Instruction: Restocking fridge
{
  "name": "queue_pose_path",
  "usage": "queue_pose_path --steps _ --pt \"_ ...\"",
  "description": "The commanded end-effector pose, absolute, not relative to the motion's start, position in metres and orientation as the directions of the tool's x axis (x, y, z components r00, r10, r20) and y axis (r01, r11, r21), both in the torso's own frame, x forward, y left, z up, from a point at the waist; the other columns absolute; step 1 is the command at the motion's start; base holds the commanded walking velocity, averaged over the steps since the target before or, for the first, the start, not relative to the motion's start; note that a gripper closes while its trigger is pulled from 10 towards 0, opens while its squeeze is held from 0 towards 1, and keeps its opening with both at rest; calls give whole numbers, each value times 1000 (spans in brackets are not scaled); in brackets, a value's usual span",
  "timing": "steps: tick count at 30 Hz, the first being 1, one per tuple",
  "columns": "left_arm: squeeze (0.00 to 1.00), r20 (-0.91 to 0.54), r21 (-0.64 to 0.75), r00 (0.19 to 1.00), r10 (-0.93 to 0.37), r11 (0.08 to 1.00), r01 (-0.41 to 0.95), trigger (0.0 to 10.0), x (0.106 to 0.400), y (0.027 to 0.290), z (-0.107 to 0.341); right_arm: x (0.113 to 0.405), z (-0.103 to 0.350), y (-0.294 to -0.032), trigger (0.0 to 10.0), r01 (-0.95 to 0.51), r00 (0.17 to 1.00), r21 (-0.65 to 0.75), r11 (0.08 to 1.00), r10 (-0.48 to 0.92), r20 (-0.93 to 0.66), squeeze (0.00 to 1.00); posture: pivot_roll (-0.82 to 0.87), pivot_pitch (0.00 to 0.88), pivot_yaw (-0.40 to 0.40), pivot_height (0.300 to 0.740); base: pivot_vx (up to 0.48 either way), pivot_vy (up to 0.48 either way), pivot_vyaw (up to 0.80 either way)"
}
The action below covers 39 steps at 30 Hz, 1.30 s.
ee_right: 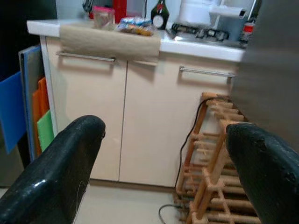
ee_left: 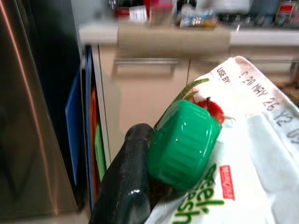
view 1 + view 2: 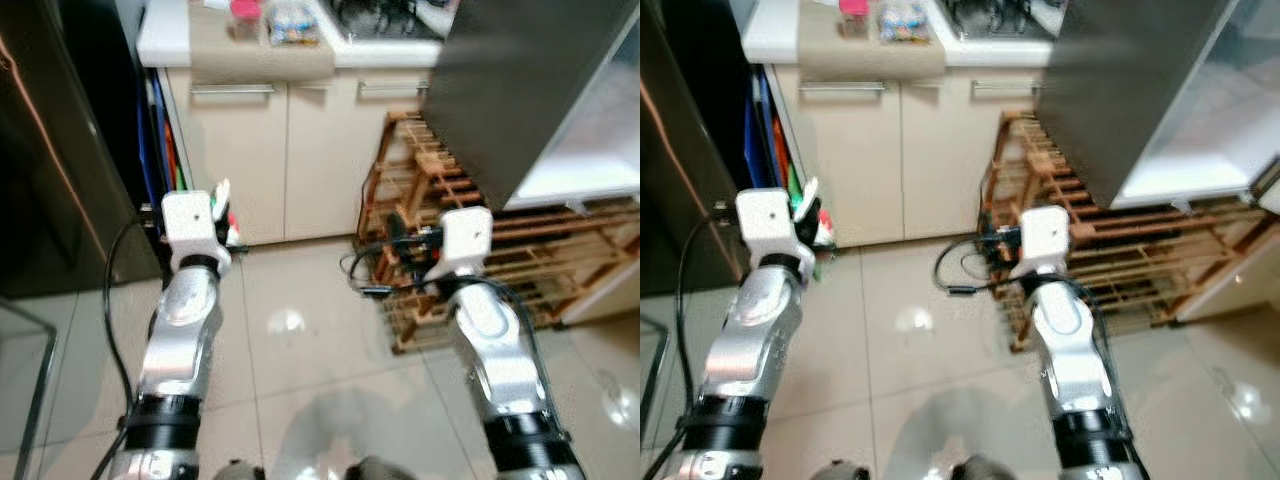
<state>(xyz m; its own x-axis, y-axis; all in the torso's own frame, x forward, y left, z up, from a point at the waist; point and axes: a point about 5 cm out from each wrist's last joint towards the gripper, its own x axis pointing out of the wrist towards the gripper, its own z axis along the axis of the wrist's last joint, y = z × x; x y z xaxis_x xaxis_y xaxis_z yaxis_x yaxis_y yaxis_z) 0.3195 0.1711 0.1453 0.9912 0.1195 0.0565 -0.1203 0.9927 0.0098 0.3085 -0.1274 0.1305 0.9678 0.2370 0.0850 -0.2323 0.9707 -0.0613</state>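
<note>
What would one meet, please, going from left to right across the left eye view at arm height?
Fridge side → left arm with carton → cupboard doors → right arm → wooden rack.

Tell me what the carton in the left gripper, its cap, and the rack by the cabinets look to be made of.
Carton: coated paperboard, most likely; glossy white printed surface with a stamped use-by date and a folded gable top.
Cap: green plastic, slightly shiny, with moulded ridges around its side.
Rack: bare light wood, matt, built from slats and dowels.
Left gripper: smooth black fingers, probably plastic or rubber.
</note>
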Motion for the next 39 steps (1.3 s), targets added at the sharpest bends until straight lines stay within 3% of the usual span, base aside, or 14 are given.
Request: queue_pose_path --steps 1,28,39 --pt "0 75 9 992 105 994 -106 10000 322 163 149 310 132 -139 10000 -197 975 -71 978 203 86 0 -132 24 -14 716 0 -472 0" --pt "0 46 -12 985 165 986 -165 10000 338 167 146 296 108 -161 10000 -127 992 -136 983 127 -3 0 -161 22 5 716 0 -470 334" --pt "0 71 -15 994 88 996 -87 10000 340 157 149 284 98 -167 10000 -110 994 -125 986 106 -39 0 -174 23 13 716 37 0 44"
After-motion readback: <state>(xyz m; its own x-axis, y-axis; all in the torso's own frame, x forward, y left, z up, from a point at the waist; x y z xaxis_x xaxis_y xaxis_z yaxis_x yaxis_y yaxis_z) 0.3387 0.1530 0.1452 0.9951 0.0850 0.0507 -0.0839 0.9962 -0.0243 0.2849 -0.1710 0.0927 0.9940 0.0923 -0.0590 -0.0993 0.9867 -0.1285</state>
